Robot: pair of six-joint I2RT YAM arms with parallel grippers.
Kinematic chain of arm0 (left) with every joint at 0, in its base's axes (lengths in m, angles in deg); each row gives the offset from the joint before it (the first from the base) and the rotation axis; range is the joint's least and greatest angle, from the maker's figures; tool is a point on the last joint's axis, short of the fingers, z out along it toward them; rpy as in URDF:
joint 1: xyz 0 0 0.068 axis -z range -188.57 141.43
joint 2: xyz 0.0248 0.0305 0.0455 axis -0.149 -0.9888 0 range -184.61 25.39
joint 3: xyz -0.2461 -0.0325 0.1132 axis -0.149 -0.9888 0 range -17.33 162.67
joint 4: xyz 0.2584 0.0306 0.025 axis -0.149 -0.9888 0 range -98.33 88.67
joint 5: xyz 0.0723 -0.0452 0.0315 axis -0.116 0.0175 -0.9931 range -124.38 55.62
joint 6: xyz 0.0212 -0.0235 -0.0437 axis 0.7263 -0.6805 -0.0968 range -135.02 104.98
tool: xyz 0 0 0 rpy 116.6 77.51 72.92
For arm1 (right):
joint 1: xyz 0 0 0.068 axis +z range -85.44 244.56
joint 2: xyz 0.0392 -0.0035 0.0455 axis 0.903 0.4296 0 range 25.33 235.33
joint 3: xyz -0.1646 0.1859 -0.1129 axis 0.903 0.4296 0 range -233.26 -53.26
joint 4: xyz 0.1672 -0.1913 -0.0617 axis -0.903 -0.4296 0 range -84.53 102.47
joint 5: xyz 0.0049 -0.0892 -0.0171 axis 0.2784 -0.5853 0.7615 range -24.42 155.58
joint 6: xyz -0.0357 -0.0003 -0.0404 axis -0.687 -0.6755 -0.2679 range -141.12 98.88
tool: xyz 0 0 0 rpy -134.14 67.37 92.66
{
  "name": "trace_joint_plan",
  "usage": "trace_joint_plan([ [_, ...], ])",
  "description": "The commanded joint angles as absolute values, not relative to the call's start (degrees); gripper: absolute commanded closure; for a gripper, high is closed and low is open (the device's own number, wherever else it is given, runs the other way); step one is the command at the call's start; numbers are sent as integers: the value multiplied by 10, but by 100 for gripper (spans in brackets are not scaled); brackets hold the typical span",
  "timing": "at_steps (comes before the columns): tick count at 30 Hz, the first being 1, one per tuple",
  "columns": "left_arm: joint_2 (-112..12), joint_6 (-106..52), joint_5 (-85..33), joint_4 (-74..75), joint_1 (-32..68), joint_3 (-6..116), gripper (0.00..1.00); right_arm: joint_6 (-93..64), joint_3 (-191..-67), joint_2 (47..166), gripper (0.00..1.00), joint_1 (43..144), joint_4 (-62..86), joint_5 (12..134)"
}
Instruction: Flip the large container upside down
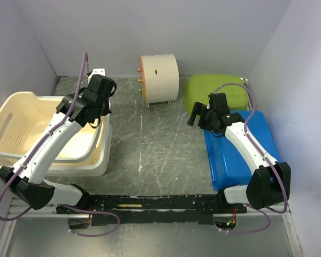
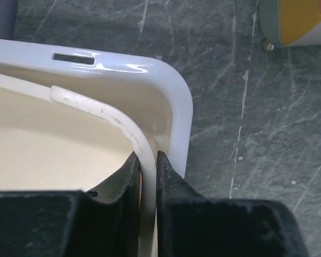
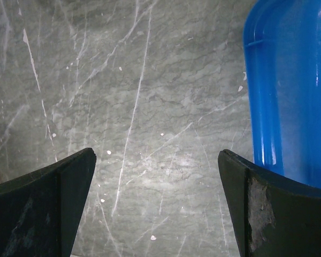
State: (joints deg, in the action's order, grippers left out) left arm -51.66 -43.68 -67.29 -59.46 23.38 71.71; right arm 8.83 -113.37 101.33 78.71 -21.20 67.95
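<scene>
A large cream basket point(image 1: 27, 120) with slotted walls sits tilted inside a white tub point(image 1: 93, 163) at the left of the table. My left gripper point(image 1: 99, 115) is at the basket's far right corner. In the left wrist view the left gripper point(image 2: 147, 156) is shut on the cream basket's thin rim point(image 2: 104, 111), and the white tub's thick rim point(image 2: 174, 91) lies just outside the right finger. My right gripper point(image 1: 196, 115) is open and empty over bare table, and in the right wrist view point(image 3: 156, 160) it is just left of a blue container point(image 3: 291, 85).
The blue container point(image 1: 241, 147) lies upside down at the right, a green one point(image 1: 214, 92) behind it. A cream cylinder point(image 1: 159, 79) on small feet lies on its side at the back middle. Grey walls close in the back and both sides.
</scene>
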Motion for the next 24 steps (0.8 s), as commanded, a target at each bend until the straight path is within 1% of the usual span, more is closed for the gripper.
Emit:
trace_joint_plan([
  [1, -519, -402, -649, -589, 230, 772, 89, 91, -1142, 1018, 0, 787, -202, 683],
  [2, -522, -396, -645, -595, 230, 785, 93, 92, -1142, 1018, 0, 788, -201, 686],
  [7, -551, -358, -602, -637, 234, 868, 93, 93, -1141, 1021, 0, 787, -200, 692],
  [15, -650, -287, -666, -750, 292, 1144, 93, 100, -1146, 1021, 0, 788, -196, 694],
  [21, -666, -264, -694, -726, 330, 1207, 93, 102, -1148, 1024, 0, 787, -198, 695],
  [24, -656, -257, -698, -690, 343, 1209, 93, 102, -1148, 1025, 0, 787, -197, 695],
])
